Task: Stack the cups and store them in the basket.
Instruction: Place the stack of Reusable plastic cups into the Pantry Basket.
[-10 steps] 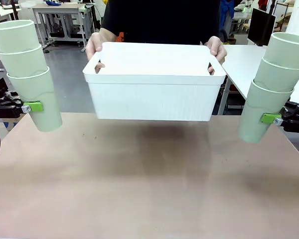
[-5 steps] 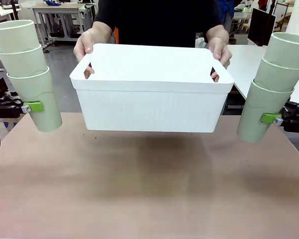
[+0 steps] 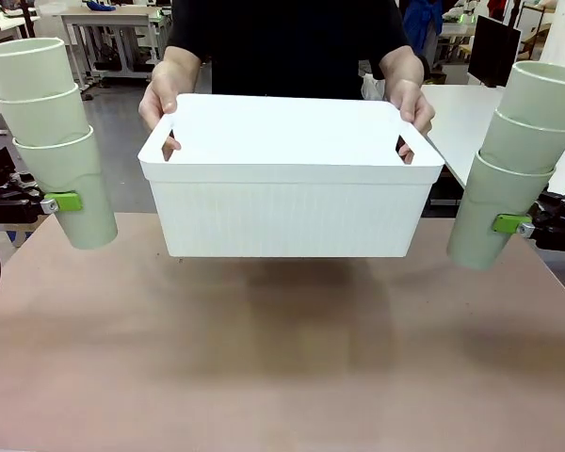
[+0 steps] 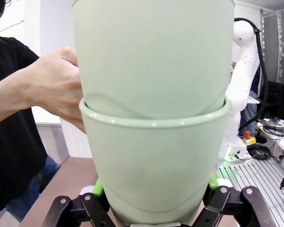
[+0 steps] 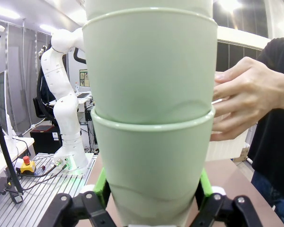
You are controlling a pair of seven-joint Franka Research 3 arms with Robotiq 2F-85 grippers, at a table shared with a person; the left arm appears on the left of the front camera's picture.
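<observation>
**Front view**
- Desk [image 3: 282,358]: brown top, bare across the middle and the near edge.
- Basket [image 3: 292,202]: white, open side up. It hangs in the air over the middle of the far edge and looks clear of the desk top.
- Person's hands: one hand [image 3: 162,87] at each short side of the basket, the other hand [image 3: 410,94] opposite, both with fingers through the slot handles and grasping.
- Left stack [image 3: 52,141]: three cups nested, rims up and leaning outward, above the left edge of the desk. The left gripper [image 3: 75,202] is clamped on the lowest cup.
- Right stack [image 3: 513,169]: three cups nested, leaning outward above the right edge. The right gripper [image 3: 490,226] is clamped on the lowest cup.

**Left wrist view**
- Left stack [image 4: 156,156] sits between the green pads [image 4: 98,187], gripped firmly.
- A hand [image 4: 57,90] shows beyond it.

**Right wrist view**
- Right stack [image 5: 151,142] sits between the green pads [image 5: 100,182], gripped firmly.
- A hand [image 5: 246,99] shows beyond it.

**Step in hand**
- Stacking looks done as two threes, and storing has not begun.
- The next move probably calls for one arm at a time to swing its stack inward over the basket mouth, bring it upright, lower it and let go. The basket would need to be steady or set down first.
</observation>
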